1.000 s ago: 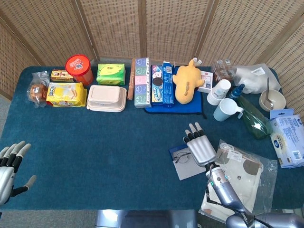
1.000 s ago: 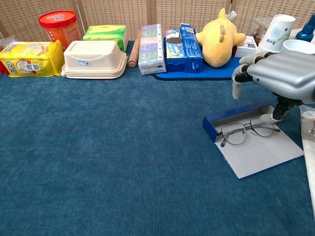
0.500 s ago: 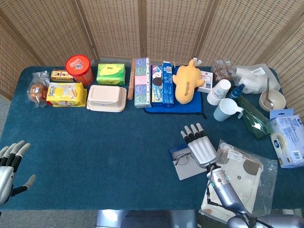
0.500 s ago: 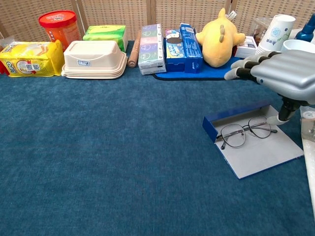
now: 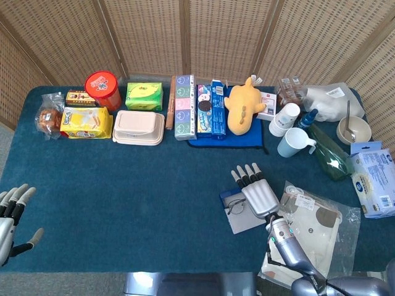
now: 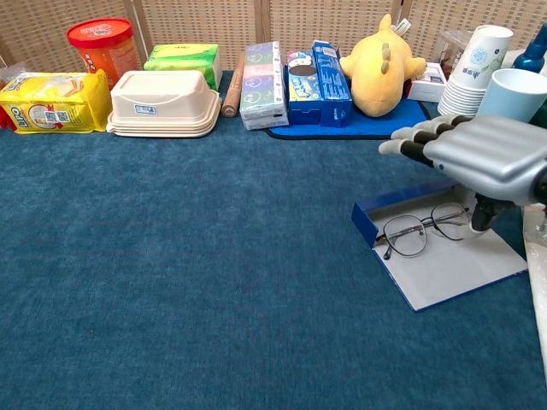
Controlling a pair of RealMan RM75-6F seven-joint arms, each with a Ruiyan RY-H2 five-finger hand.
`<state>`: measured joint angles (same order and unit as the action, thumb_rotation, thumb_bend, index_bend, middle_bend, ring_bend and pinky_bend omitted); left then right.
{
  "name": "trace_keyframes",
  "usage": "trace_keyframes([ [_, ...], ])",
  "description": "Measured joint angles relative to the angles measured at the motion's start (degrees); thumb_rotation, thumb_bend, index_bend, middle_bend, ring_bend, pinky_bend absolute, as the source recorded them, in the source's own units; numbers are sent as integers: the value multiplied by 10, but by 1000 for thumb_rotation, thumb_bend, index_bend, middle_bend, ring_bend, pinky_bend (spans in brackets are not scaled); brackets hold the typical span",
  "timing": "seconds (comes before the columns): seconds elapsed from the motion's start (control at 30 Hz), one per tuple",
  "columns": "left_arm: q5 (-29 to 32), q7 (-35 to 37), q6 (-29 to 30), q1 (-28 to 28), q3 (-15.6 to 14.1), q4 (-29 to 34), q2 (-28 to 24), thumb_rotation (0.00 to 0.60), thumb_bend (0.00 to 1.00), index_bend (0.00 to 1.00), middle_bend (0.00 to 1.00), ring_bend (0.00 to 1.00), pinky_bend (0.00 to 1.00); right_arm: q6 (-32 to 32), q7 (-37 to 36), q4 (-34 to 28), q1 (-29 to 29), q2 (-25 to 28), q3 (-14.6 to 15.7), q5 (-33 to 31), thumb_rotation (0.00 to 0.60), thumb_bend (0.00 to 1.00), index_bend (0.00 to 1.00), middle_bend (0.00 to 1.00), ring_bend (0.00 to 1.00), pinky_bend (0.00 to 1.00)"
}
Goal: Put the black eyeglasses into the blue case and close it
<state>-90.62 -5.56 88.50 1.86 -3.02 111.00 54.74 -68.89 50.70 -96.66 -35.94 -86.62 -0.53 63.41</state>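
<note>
The blue case (image 6: 367,219) lies open on the table at the right, its grey inner flap (image 6: 451,269) spread flat toward me. The black thin-rimmed eyeglasses (image 6: 425,229) rest on that flap just in front of the blue wall; the head view shows one lens (image 5: 235,205) beside the hand. My right hand (image 6: 483,149) (image 5: 258,191) hovers flat over the case's far side, fingers spread and pointing left, its thumb reaching down beside the glasses' right end. Nothing is held. My left hand (image 5: 12,213) stays open at the table's near left corner.
Along the back stand a red tub (image 5: 102,88), yellow snack bag (image 6: 49,102), beige lunch box (image 6: 162,102), tissue packs (image 6: 262,84), a yellow plush (image 6: 381,66) on a blue mat, paper cups (image 6: 476,57) and a mug (image 5: 292,143). A plastic bag (image 5: 313,225) lies right of the case.
My right hand has drifted left and lowered a little over the case, thumb nearer the glasses. The glasses have shifted slightly. The left hand has barely moved.
</note>
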Motion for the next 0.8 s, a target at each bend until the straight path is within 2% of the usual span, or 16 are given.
trace_keyframes([
  [0.8, 3, -2, 10, 9, 0, -3, 3, 600, 266, 38, 57, 0, 0, 63, -14, 65, -43, -36, -54, -35, 600, 79, 0, 0, 0, 51],
])
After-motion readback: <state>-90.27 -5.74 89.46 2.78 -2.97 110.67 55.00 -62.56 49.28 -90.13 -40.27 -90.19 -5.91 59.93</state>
